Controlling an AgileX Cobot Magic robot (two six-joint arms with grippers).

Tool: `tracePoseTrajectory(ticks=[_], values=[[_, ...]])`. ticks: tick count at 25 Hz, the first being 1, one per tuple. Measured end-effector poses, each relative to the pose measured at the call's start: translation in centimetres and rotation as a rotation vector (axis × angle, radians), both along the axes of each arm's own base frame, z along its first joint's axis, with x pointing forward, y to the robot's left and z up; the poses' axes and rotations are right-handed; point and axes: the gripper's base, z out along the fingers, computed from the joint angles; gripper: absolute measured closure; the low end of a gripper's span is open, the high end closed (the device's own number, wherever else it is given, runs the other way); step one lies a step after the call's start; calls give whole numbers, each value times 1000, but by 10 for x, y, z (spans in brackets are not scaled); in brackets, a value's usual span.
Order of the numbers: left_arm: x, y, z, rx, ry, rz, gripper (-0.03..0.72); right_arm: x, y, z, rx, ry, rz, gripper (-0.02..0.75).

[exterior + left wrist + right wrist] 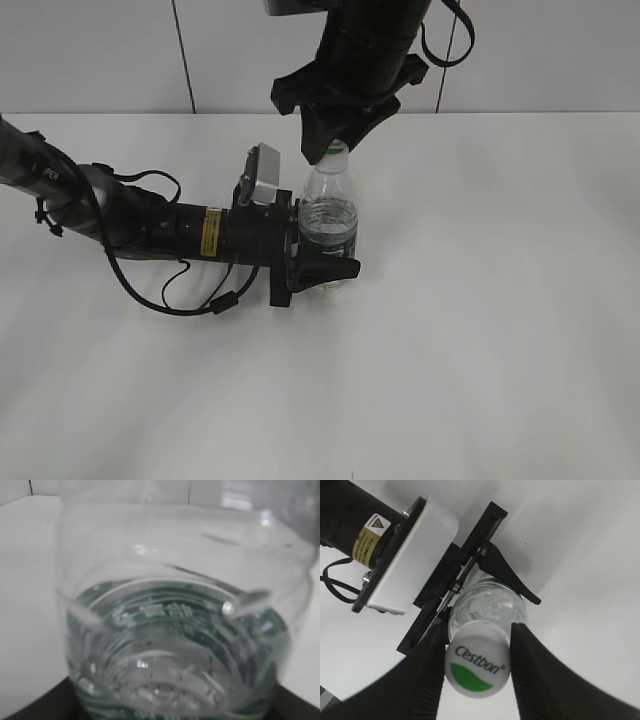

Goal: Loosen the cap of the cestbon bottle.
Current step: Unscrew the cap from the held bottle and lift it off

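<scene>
The Cestbon bottle (328,222) stands upright on the white table (500,330). The left hand (322,262), reaching in level from the left, is clamped around its lower body. The right hand (477,652) comes down from above, its 2 fingers (432,665) pressed against both sides of the white cap (477,669), gripping it.
</scene>
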Motion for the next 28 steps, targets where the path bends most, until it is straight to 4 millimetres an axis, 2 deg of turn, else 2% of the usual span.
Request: tracePoseTrajectory(ticks=[5,28], values=[[0,0,0,0,0,1,278,0,0,0,-1,-5,17,434],[-1,0,-1,8,-3,-11,278,-2,1,2,-70,-179,582,436]])
